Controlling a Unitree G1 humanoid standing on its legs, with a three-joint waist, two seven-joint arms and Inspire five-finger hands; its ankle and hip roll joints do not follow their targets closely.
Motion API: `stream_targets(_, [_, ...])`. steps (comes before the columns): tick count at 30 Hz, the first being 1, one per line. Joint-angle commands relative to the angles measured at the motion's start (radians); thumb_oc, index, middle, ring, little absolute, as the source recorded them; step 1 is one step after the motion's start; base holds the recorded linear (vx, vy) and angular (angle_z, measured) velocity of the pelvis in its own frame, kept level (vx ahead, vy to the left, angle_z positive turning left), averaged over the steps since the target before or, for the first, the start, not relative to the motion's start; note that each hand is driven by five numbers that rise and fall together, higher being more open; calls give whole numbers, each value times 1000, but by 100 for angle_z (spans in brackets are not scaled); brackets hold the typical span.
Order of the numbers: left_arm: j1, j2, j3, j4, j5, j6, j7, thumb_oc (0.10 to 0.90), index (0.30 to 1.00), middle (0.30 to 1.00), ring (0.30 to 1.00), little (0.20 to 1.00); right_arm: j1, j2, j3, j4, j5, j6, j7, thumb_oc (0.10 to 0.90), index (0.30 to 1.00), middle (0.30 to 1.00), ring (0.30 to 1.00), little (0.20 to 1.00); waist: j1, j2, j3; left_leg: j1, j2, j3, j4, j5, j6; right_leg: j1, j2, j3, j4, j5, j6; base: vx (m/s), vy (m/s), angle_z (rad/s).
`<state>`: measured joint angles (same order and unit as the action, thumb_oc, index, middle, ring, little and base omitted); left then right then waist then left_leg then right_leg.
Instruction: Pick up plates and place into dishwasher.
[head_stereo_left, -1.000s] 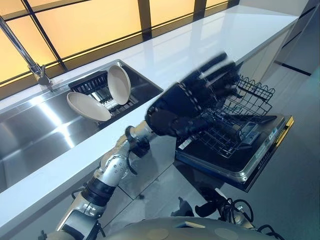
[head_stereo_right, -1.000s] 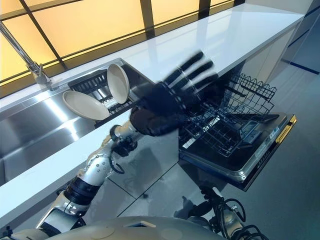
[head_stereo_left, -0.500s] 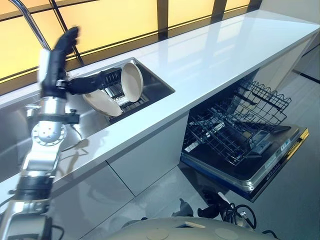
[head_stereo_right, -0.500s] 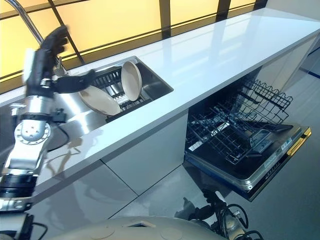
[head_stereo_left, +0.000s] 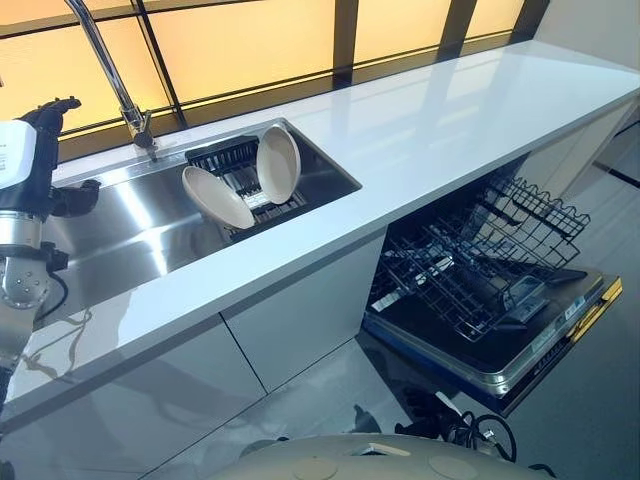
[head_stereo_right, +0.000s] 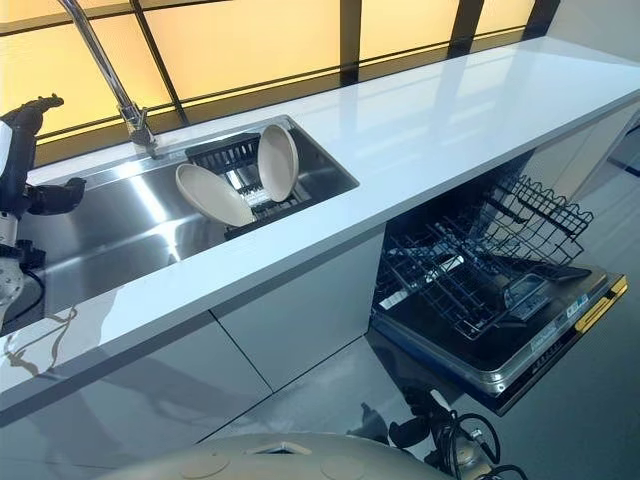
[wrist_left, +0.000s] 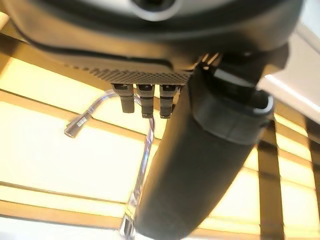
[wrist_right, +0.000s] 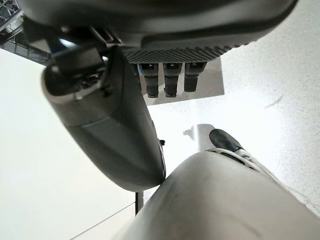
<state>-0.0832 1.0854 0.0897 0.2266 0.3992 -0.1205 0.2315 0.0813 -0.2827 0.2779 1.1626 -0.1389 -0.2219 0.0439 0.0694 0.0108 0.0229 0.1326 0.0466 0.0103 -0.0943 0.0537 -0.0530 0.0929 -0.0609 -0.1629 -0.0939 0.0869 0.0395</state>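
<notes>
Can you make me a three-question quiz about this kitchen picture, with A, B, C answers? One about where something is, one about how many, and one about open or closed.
1. Where are the plates?
A. In the sink
B. On the floor
C. In the dishwasher

2. How many plates can you see?
A. One
B. Two
C. Five

3. Is the dishwasher door open or closed?
A. Closed
B. Open, with the rack pulled out
C. Taken off

Answers:
1. A, because the plates lean in a dark drying rack inside the steel sink, near the faucet.
2. B, because one cream plate leans low and one stands upright next to it.
3. B, because the door hangs down flat and the wire rack sits out over it, with no plates in it.
</notes>
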Motion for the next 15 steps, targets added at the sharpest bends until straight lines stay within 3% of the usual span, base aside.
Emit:
stream_targets(1, [-215, 99, -23, 21, 74, -20, -21, 800, 900, 900, 900, 900, -32, -67, 28, -2, -15, -36, 31, 800, 900, 900, 900, 900, -46, 38, -13, -8, -90, 49, 8, -107, 49, 25, 24, 9, 18, -107, 41, 8, 17, 7])
stream_targets(8, [-366, 102, -191, 87, 105, -1, -80, 800, 900, 900, 900, 900, -45, -76, 35, 2, -21, -38, 49, 800, 900, 900, 900, 900, -68, 42, -16, -1, -92, 63, 7, -111, 53, 22, 25, 18, 22, -104, 48, 1, 2, 1])
stream_targets(15, [-438, 53, -290, 198, 116, 5, -73, 800, 900, 900, 900, 900, -56, -63, 53, 12, -17, -16, 31, 800, 900, 900, 900, 900, -86, 46, -14, 5, -93, 77, 8, -115, 56, 19, 28, 34, 25, -103, 49, 21, 9, -5])
